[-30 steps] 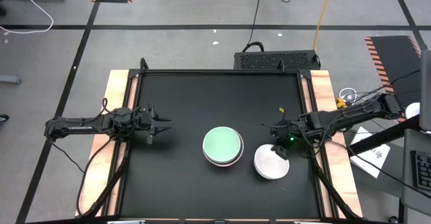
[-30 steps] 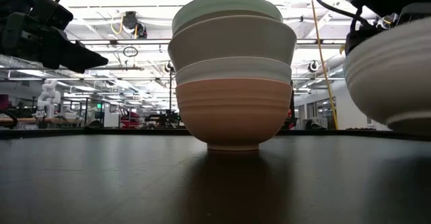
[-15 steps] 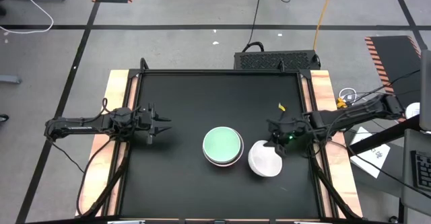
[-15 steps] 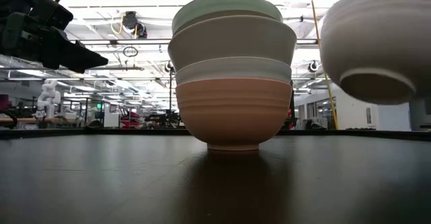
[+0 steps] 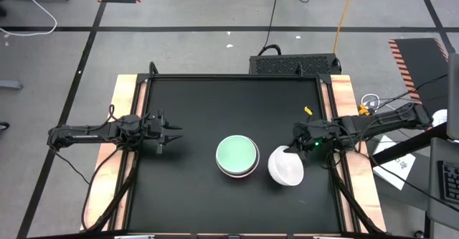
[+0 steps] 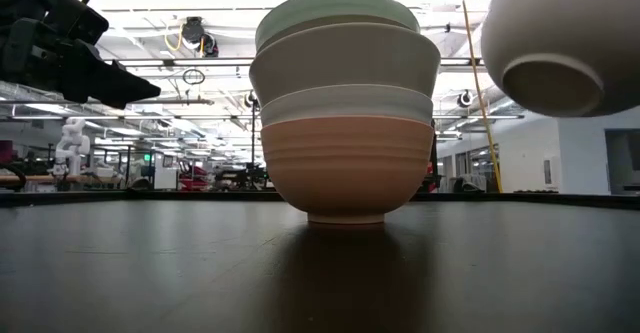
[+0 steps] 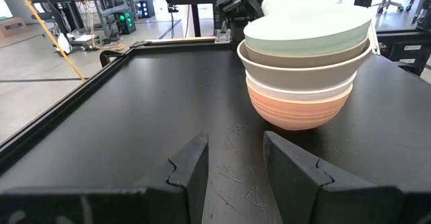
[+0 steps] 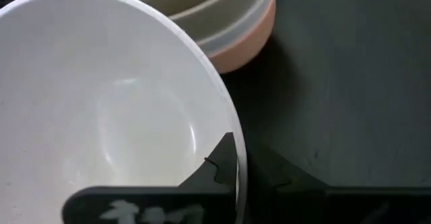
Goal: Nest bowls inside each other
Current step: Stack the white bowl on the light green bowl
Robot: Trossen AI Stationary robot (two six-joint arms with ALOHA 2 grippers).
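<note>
My right claw (image 8: 237,158) pinched the white bowl's (image 5: 286,168) rim, lifted and tilted, just right of the stack (image 5: 237,156) at the counter's (image 5: 201,110) middle. A thin rim grip risked slipping. My left claw (image 7: 234,158) waited open, far left.

White handwritten marks on my right claw's finger in the right wrist view — nothing readable on bowls, table.

Overhead and table-level views sharing bowl stack (image 5: 237,156)
</note>
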